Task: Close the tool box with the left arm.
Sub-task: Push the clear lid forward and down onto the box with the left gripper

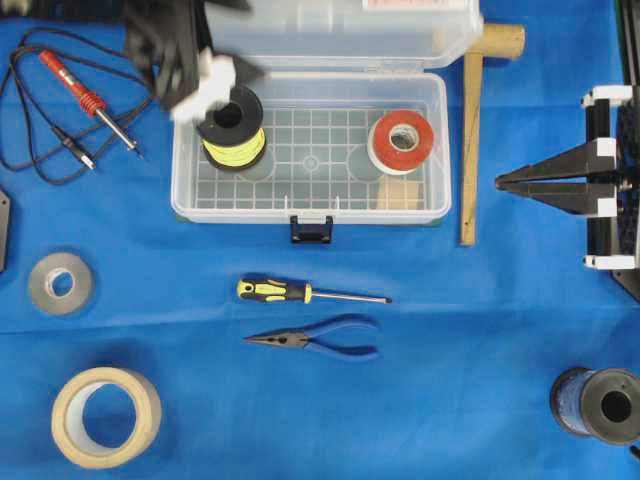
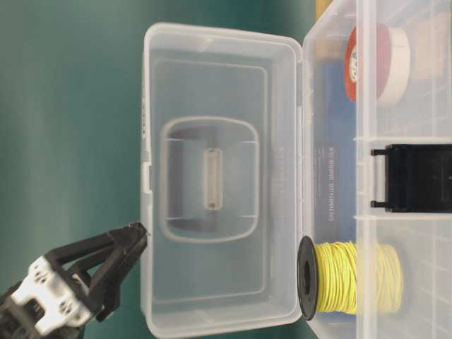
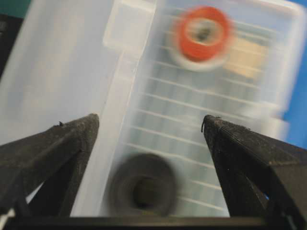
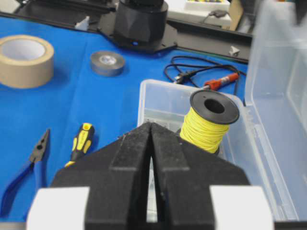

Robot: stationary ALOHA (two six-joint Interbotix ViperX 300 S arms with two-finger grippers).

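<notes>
Middle of the blue cloth: a screwdriver point(image 1: 300, 292) and blue-handled pliers point(image 1: 320, 338) lay side by side. Beyond them sat the tool box point(image 1: 310, 205), clear plastic, dark blue front latch point(image 1: 311, 229), gridded floor holding a yellow wire spool point(image 1: 232, 128) and a red tape roll point(image 1: 402, 141). Its lid point(image 1: 340, 30) stood raised at the far side. Left gripper point(image 3: 151, 125) hung over the box's left rear corner, jaws spread wide, empty. Right gripper point(image 4: 150, 125) sat at the right, fingers pressed together on nothing.
</notes>
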